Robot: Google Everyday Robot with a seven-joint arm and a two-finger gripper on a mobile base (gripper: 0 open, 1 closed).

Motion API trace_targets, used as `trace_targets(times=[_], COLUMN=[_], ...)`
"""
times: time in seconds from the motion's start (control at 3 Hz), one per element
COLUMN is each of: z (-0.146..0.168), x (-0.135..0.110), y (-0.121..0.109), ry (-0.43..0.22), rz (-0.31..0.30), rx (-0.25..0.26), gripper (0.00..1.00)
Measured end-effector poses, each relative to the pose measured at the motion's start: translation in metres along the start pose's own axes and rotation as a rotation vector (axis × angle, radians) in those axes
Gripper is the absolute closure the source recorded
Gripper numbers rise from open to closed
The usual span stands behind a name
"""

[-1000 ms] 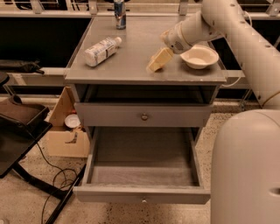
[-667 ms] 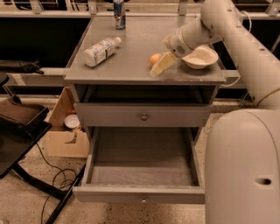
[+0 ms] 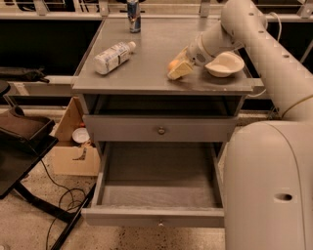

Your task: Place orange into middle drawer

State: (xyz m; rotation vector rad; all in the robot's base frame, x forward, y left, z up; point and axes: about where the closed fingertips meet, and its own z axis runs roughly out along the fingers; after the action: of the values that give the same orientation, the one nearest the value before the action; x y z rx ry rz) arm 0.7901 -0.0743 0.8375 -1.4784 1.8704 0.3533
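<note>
The small round matte orange (image 3: 172, 64) is sitting on the grey tabletop (image 3: 142, 66), right at the cream gripper (image 3: 177, 71); whether it is clamped cannot be told. The wide grey middle drawer (image 3: 127, 216) is standing pulled out toward the camera, its long axis running left-right.

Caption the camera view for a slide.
Gripper at the orange on the cabinet top, beside the cream bowl, with the middle drawer open below.

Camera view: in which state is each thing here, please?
gripper: low over the table, at the orange.
orange: against the gripper; whether it is held is unclear.
middle drawer: pulled open, empty.
upper drawer: shut.
bottle: lying on its side.
bowl: upright, empty.
can: upright.
</note>
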Motion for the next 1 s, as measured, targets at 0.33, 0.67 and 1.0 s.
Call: trace_targets(times=[0.33, 0.67, 1.0], z=[0.0, -0.003, -0.035], x=[0.0, -0.009, -0.043], y=[0.0, 0.002, 0.016], ry=[0.0, 0.031, 0.088], rz=[0.0, -0.006, -0.009], rx=[0.0, -0.004, 0.043], gripper=[0.72, 0.95, 1.0])
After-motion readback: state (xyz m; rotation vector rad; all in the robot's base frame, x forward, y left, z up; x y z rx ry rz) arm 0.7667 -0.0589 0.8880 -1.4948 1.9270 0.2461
